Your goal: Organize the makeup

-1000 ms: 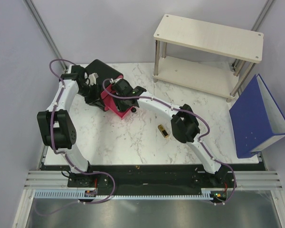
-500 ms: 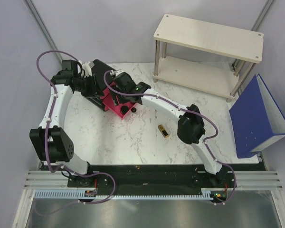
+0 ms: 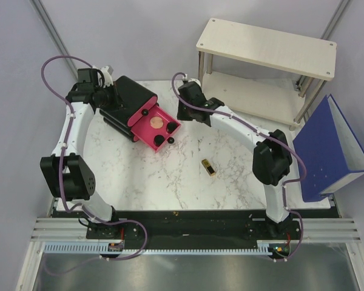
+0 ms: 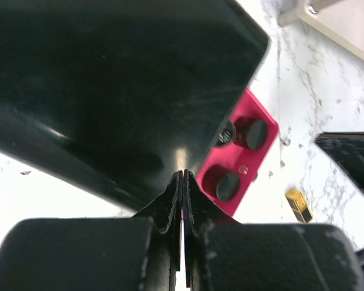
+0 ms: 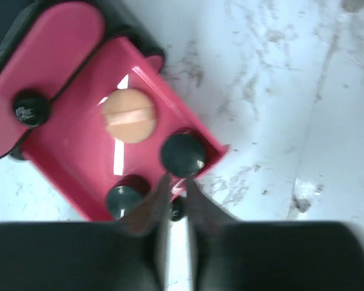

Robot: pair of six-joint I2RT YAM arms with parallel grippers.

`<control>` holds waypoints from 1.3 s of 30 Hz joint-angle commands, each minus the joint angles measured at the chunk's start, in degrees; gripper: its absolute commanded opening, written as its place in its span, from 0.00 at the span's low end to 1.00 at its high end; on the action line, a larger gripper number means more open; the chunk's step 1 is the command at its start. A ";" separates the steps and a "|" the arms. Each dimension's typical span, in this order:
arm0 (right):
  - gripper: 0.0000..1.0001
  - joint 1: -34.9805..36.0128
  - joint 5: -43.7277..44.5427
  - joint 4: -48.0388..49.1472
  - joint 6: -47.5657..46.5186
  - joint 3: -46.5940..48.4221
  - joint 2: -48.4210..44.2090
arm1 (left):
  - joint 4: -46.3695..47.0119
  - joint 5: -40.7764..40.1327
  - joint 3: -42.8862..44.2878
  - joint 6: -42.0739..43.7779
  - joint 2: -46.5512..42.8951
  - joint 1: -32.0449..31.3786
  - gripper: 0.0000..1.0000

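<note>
A black box (image 3: pixel 124 97) has its pink drawer (image 3: pixel 147 134) pulled out toward the table's middle. In the drawer lie a round peach compact (image 3: pixel 155 123) (image 5: pixel 128 115) and two small round black makeup pieces (image 5: pixel 182 153) (image 5: pixel 124 197). A gold-and-black lipstick (image 3: pixel 208 167) (image 4: pixel 298 204) lies loose on the marble. My left gripper (image 3: pixel 107 92) (image 4: pixel 183 176) is shut, its tips together at the box's far-left edge, with nothing between them. My right gripper (image 3: pixel 181 115) (image 5: pixel 176 179) hovers just off the drawer's right corner, jaws a narrow gap apart and empty.
A second pink drawer front with a black knob (image 5: pixel 30 109) stays closed in the box. A light wooden shelf (image 3: pixel 267 63) stands at the back right. A blue binder (image 3: pixel 327 151) leans at the right edge.
My right arm drew back to the right off the drawer, uncovering its contents, and its jaws narrowed. My left gripper shifted along the box's far-left side, rose and shut.
</note>
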 commanded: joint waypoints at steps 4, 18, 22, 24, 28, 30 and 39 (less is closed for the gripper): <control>0.00 -2.89 -2.24 4.21 7.60 -9.24 -4.38 | 3.48 -4.92 5.60 -5.55 6.72 0.10 0.02; 0.00 -3.42 -17.10 6.67 16.57 -8.46 7.57 | -0.83 -9.76 9.04 -5.64 11.12 0.10 0.02; 0.00 -3.50 -18.50 6.76 17.19 -7.14 9.33 | -1.18 -9.94 9.13 -4.94 10.85 0.18 0.02; 0.00 -3.42 -19.03 7.63 17.27 -6.70 10.29 | -1.36 -9.76 9.22 -4.76 10.77 0.18 0.02; 0.00 -3.42 -21.23 12.02 17.89 -5.56 11.09 | -1.88 -9.15 9.04 -4.06 10.94 0.10 0.02; 0.00 -3.42 -22.55 15.36 19.29 -4.85 10.92 | -2.32 -9.15 8.87 -3.80 11.20 0.18 0.02; 0.00 -3.42 -28.26 27.23 26.15 1.47 15.91 | -3.73 -8.27 8.25 -3.01 12.44 0.01 0.02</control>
